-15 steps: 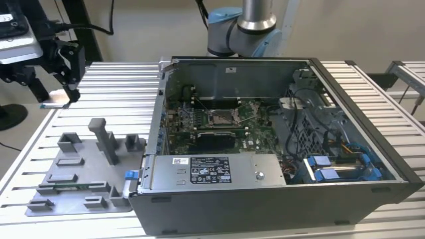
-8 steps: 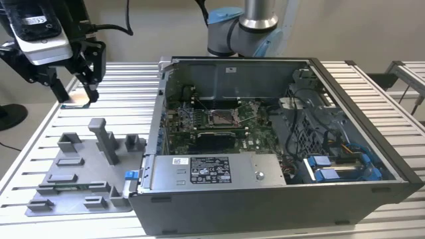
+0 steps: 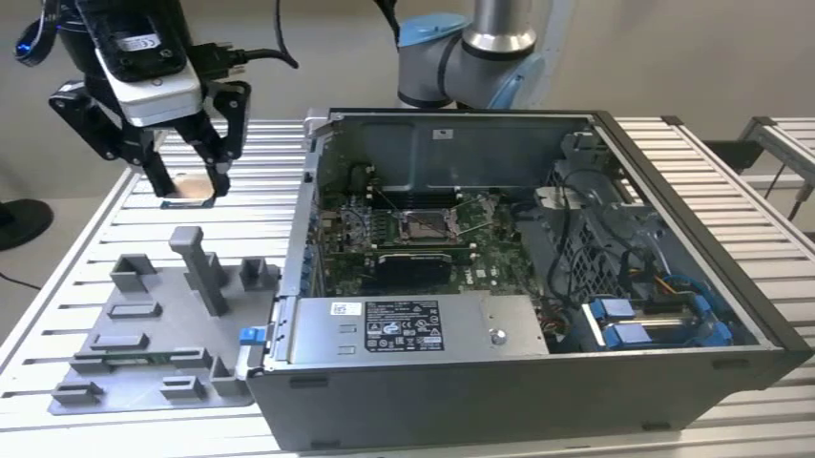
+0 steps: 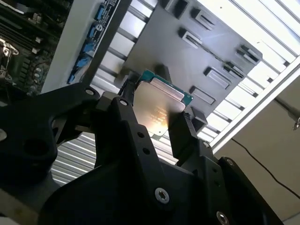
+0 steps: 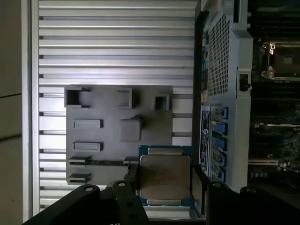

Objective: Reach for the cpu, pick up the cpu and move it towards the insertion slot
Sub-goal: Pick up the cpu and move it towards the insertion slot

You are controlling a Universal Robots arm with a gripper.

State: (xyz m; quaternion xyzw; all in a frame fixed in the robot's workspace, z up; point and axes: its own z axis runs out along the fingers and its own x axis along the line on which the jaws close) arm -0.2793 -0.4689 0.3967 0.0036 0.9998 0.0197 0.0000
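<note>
My gripper hangs above the slatted table at the exterior view's left, shut on the cpu, which shows as a small tan square between the black fingers. In both wrist views the cpu lies flat between the two fingers, its pale silver face with a green rim towards the cameras. It is lifted clear of the grey fixture plate. The insertion slot, a silver-framed socket with a dark centre, sits on the green board inside the open computer case, well to the exterior view's right of the gripper. The slot also appears in the first wrist view.
The grey fixture plate carries several raised blocks and an upright post. The case's side wall stands between the gripper and the board. Cables and blue drive parts fill the case's right side. The arm's base stands behind the case.
</note>
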